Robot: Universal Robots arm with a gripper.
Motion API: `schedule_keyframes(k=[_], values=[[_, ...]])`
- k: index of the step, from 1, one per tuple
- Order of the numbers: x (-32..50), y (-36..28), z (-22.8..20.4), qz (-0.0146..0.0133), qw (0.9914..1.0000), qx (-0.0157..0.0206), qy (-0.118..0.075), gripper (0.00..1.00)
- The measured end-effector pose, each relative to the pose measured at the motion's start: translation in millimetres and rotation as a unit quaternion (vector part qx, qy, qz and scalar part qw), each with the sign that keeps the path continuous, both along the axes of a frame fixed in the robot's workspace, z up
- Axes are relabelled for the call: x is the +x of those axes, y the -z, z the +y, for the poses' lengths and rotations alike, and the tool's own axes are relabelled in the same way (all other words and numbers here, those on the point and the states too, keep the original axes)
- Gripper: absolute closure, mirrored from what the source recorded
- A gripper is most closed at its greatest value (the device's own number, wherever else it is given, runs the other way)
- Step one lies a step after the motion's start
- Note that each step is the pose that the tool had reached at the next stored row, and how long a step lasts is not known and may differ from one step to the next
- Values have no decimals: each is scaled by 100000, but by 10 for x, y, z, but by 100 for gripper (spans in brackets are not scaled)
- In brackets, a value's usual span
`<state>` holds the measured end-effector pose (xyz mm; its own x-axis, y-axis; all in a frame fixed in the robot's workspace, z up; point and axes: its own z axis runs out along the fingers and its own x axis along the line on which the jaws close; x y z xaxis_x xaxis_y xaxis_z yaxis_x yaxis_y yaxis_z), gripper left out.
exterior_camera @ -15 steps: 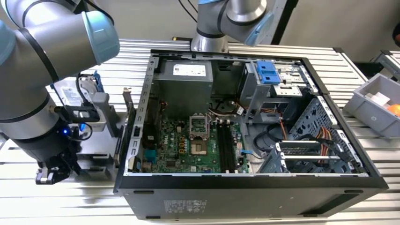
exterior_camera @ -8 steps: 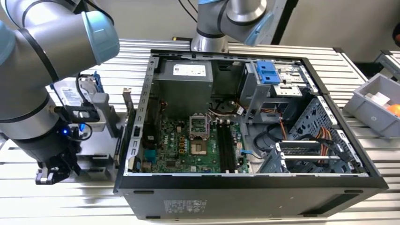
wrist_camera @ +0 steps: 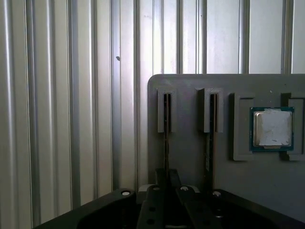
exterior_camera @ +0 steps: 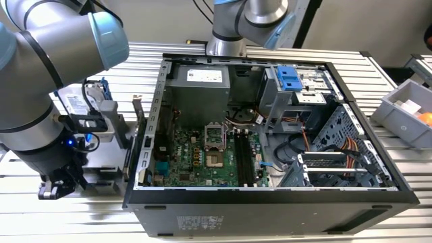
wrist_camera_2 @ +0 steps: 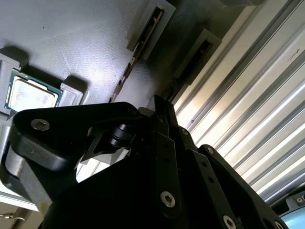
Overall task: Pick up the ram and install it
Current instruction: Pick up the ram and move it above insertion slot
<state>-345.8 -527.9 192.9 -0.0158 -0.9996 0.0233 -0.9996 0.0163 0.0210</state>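
Two ram sticks stand on edge in slots of a grey holder (wrist_camera: pixel 190 157). In the first wrist view one ram stick (wrist_camera: pixel 166 136) lines up with my gripper (wrist_camera: pixel 167 179), and the other ram stick (wrist_camera: pixel 209 138) stands one slot over. In the second wrist view the near ram stick (wrist_camera_2: pixel 136 57) runs down to my gripper (wrist_camera_2: pixel 157 107), whose black body hides its lower end. In the exterior view my gripper (exterior_camera: pixel 57 185) hangs low over the holder, at the exterior view's left of the open computer case (exterior_camera: pixel 270 202). The motherboard's memory slots (exterior_camera: pixel 244 157) lie inside the case.
A square silver processor chip (wrist_camera: pixel 272 128) sits in a pocket of the holder beside the sticks. A silver hard drive with blue frame (exterior_camera: pixel 84 101) stands behind my arm. A grey bin (exterior_camera: pixel 405 109) sits at the exterior view's right. Ribbed metal table (wrist_camera: pixel 57 119) surrounds everything.
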Motion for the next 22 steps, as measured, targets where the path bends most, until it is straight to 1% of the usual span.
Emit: schedule_keyframes(k=[22], values=[[0, 0, -6, -3, 100000, 3, 0, 100]])
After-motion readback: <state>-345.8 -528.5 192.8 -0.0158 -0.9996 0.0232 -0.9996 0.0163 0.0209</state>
